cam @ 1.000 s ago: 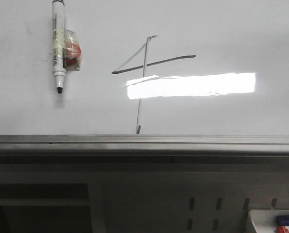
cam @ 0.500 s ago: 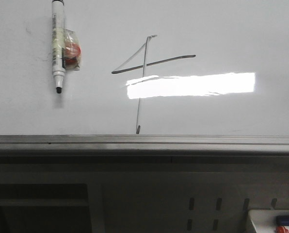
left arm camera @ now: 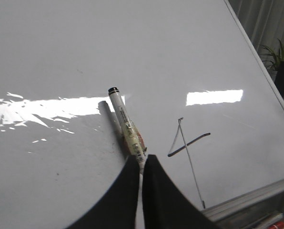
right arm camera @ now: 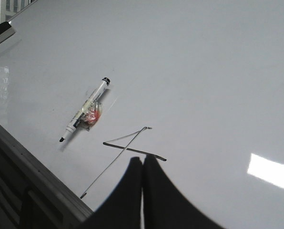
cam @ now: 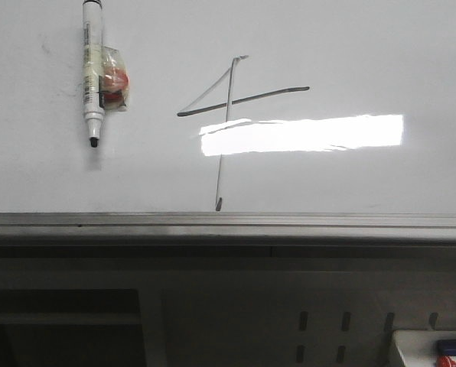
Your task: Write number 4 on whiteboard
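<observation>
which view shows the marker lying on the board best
The right wrist view: the whole marker lies unobstructed on the whiteboard, tip to end. The front view crops its far end at the frame edge. In the left wrist view the left end effector hides its lower part.

Honestly almost nothing changes over the last second in the front view. The only thing I can spot is the marker (cam: 94,75) lying on the whiteboard (cam: 381,46): its tip sits a hair higher at the half-second mark, then drops back down to roughly where it started. That shift is tiny, so small I can't tell if the marker really moves.
</observation>
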Robot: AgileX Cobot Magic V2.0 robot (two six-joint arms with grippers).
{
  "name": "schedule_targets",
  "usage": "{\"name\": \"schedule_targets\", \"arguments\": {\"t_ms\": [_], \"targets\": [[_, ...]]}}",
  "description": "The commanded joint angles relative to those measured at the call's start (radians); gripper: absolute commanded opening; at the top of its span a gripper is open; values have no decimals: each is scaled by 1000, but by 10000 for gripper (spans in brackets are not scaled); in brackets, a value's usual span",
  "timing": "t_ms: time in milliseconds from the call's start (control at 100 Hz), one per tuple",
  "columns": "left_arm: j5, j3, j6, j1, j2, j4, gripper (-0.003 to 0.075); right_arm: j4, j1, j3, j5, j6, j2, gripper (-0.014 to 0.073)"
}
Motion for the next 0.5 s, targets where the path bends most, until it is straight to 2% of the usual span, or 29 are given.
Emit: {"name": "schedule_targets", "arguments": {"t_ms": [0,50,210,270,300,380,490], "targets": [[-91,-26,-1,29,-3,75,-20,-3,-7,-26,-76,1,7,-64],[-96,-14,-1,70,-15,155,-20,-3,-7,-26,-76,1,7,-64],[-88,17,-4,232,-49,183,-20,-3,-7,-26,-76,1,7,-64],[-66,32,-52,294,-48,277,-20,-3,-7,-26,-76,1,7,-64],[-49,42,-115,318,-48,353,-20,-3,-7,-26,-76,1,7,-64],[-10,70,-408,373,-48,611,-20,-3,-7,-26,-76,1,7,-64],[-20,128,-719,393,-48,828,-20,-3,-7,-26,-76,1,7,-64]]}}
